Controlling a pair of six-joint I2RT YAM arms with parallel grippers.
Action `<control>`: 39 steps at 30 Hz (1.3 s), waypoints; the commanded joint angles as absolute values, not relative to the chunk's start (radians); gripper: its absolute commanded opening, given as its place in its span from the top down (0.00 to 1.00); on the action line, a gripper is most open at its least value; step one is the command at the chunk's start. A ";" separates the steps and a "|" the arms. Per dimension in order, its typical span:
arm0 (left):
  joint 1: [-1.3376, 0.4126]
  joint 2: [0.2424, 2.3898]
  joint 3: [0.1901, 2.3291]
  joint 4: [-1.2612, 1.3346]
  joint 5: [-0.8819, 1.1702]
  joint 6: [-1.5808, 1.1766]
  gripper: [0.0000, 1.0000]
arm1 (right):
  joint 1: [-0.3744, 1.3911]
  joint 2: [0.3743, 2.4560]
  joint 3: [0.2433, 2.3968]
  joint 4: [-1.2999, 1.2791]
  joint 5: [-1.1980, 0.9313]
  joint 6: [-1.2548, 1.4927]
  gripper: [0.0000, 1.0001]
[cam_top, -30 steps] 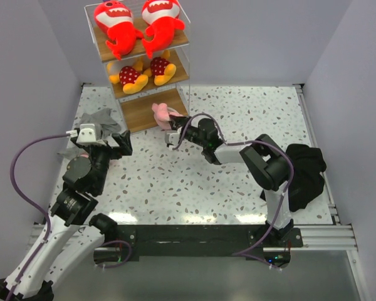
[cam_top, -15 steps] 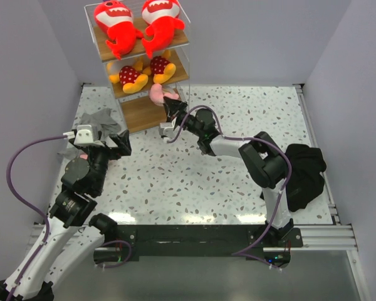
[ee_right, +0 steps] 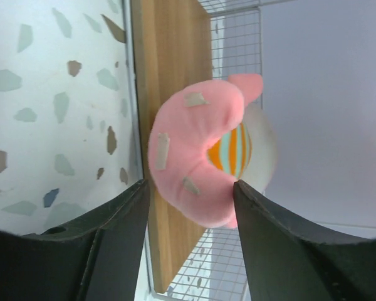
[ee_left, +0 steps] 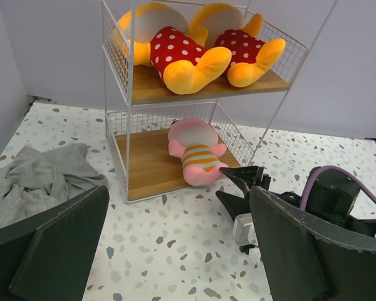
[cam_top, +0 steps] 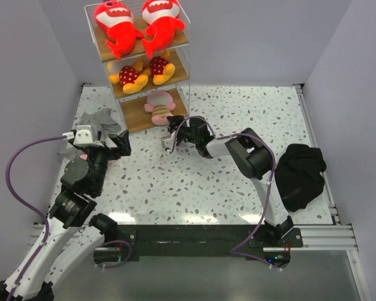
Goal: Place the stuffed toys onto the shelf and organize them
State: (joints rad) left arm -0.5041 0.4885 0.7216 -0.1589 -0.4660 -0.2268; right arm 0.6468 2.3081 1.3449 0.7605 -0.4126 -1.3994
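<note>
Standing on speckled white tabletop [cam_top: 175, 188] — shelf [cam_top: 135, 116], pale lilac walls [cam_top: 269, 44] behind.

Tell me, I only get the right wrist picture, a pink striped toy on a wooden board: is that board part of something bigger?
Observer: Yes, it is the bottom board of a three-tier shelf.
Visitor: What sits on the other boards?
Observer: Two red sharks lie on the top board and two yellow toys in red polka dots lie on the middle one.
Visitor: And the other arm?
Observer: The left gripper hangs open near a grey cloth, holding nothing.
</note>
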 commanded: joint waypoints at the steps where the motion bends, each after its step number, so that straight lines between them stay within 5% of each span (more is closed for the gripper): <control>1: -0.502 0.477 0.715 -0.141 -0.474 -0.252 0.00 | 0.634 2.243 1.396 0.638 -0.422 -1.352 0.37; 12: -0.502 0.477 0.713 -0.141 -0.479 -0.249 0.00 | 0.634 2.293 1.476 0.664 -0.410 -1.226 0.46; 16: -0.502 0.477 0.712 -0.141 -0.480 -0.247 0.00 | 0.626 2.330 1.514 0.675 -0.382 -1.213 0.71; 25: -0.502 0.477 0.709 -0.140 -0.486 -0.244 0.00 | 0.598 2.364 1.575 0.652 -0.368 -1.190 1.00; 39: -0.502 0.488 0.707 -0.140 -0.502 -0.239 0.00 | 0.577 2.364 1.594 0.670 -0.313 -1.131 1.00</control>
